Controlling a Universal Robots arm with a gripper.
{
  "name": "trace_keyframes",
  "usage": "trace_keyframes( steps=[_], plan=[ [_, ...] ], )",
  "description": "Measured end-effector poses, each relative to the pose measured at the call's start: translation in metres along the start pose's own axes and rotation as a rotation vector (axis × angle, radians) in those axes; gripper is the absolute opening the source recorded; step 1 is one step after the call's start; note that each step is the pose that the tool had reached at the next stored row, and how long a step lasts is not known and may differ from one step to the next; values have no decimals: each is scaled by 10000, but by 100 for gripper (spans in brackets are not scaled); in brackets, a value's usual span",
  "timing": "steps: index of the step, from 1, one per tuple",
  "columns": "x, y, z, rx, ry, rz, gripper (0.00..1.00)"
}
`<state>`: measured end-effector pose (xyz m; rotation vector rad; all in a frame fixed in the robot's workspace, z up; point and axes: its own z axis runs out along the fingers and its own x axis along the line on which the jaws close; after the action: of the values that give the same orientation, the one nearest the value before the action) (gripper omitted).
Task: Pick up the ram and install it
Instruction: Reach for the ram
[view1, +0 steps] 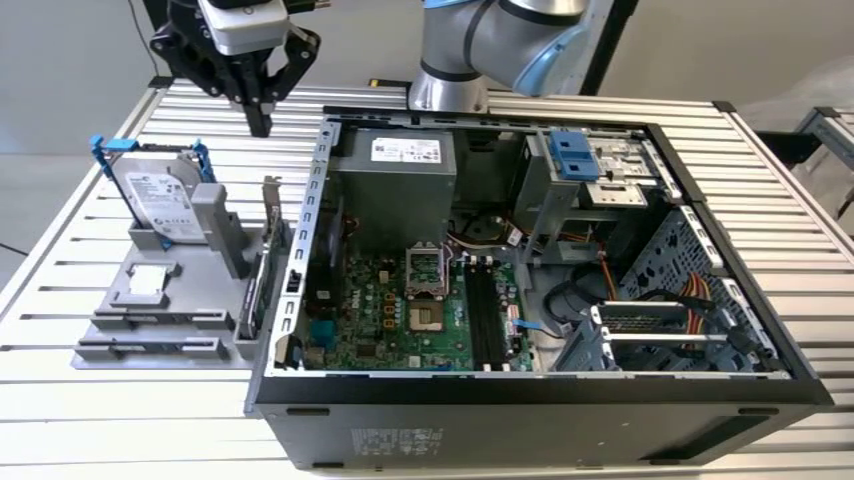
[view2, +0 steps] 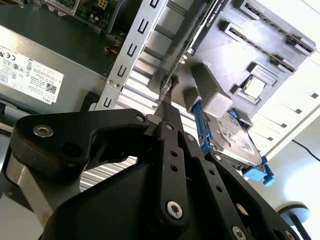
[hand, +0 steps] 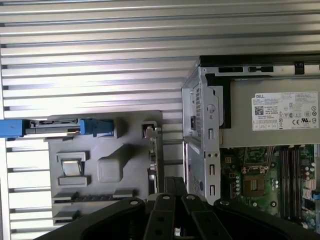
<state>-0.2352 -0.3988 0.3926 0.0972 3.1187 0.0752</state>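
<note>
Hand closed, gripping nothing; in the exterior view I see it above the worktop at 11 o'clock from the case | ram, a thin dark strip, lies in a slot of the grey fixture at 9 o'clock from the case, 7 o'clock from the hand, well apart | drive stands at the fixture's 12 o'clock end

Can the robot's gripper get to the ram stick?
Probably yes. The ram stands on edge in the grey holder, top edge bare, and the gripper hangs above the table nearby, shut, with nothing between them.
</note>
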Motion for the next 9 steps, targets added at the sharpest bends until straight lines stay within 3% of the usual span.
trace_keyframes(
  steps=[9],
  plan=[
    [55, -3, -1, 0, 0, 0, 0]
  ],
)
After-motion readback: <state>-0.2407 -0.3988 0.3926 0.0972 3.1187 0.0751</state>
